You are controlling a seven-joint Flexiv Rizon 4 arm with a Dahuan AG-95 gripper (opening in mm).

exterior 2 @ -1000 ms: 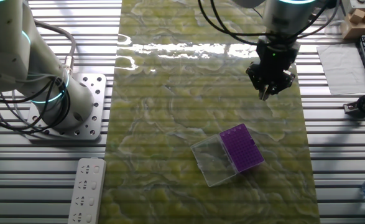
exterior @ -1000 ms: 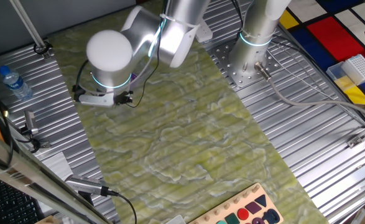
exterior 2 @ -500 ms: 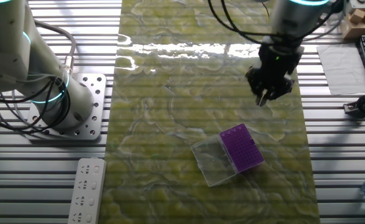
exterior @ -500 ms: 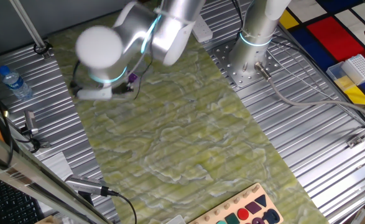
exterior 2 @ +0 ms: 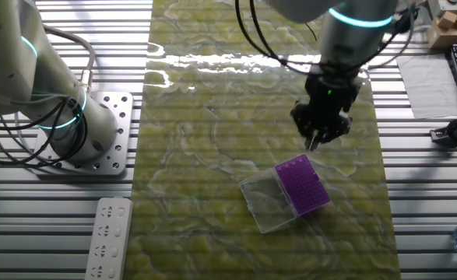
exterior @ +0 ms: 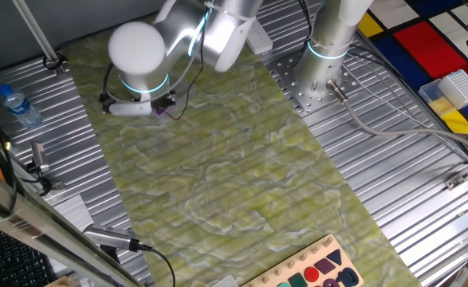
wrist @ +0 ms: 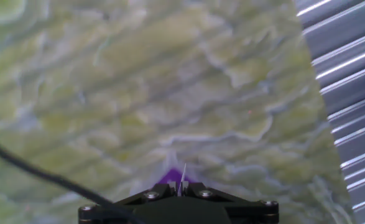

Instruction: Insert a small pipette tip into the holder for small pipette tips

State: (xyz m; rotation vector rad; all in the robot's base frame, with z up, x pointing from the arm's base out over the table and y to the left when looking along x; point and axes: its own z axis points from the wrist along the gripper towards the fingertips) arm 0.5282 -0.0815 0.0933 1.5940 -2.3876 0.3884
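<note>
The holder for small pipette tips [exterior 2: 302, 185] is a flat purple square box with a fine grid of holes, lying on the green mat. Its clear plastic cover [exterior 2: 265, 202] lies open beside it. My gripper [exterior 2: 315, 138] hangs just above and beyond the holder's far corner. In the hand view my gripper [wrist: 181, 188] is shut on a thin white pipette tip [wrist: 183, 174] that points down over a purple corner of the holder [wrist: 168, 178]. In one fixed view the arm hides most of the holder; a purple bit [exterior: 163, 109] shows.
A second arm's base [exterior 2: 88, 132] stands left of the mat. A white power strip [exterior 2: 107, 237] lies on the metal slats. A water bottle [exterior: 17, 105], a white gridded rack [exterior: 462, 86] and a shape-sorter board [exterior: 317, 271] sit at the table's edges.
My gripper has moved with the pipette tip from the mat's edge toward the purple holder, and now stands just by its far corner.
</note>
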